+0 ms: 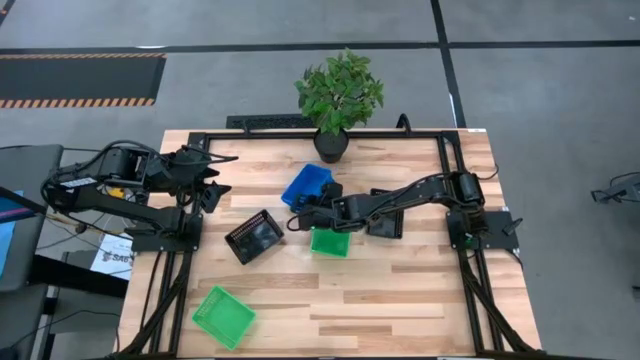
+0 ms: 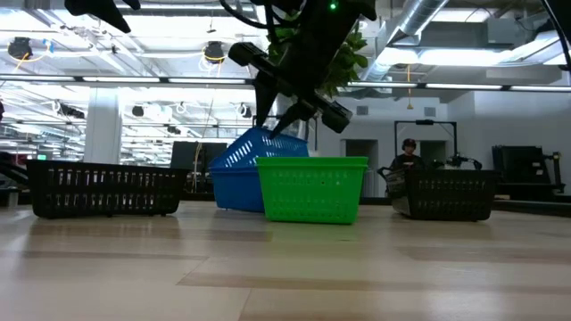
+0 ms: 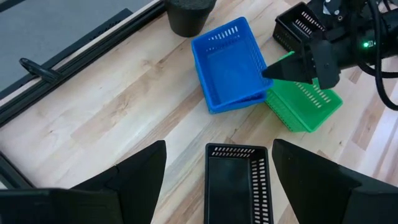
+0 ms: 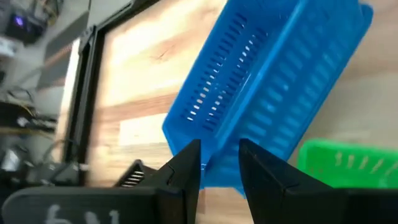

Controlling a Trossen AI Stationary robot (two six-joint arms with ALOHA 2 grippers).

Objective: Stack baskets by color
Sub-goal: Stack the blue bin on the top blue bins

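Note:
A blue basket sits tilted in the middle of the table, with my right gripper part open at its wall. It rests on a second blue basket. A green basket stands just nearer, under my right arm, and a second green basket lies near the front left. One black basket stands left of centre, and another black basket lies under my right arm. My left gripper hangs open over the left side and touches nothing. My right gripper's two fingers stand part open at the blue basket's perforated wall, at the side toward the green basket. The fingers come slanting down from the table's right. The basket is tipped up on that side, resting on the blue basket beneath it.
A potted plant stands at the far edge, just behind the blue basket. A black frame borders the table's far side. Bare wood lies at the front right.

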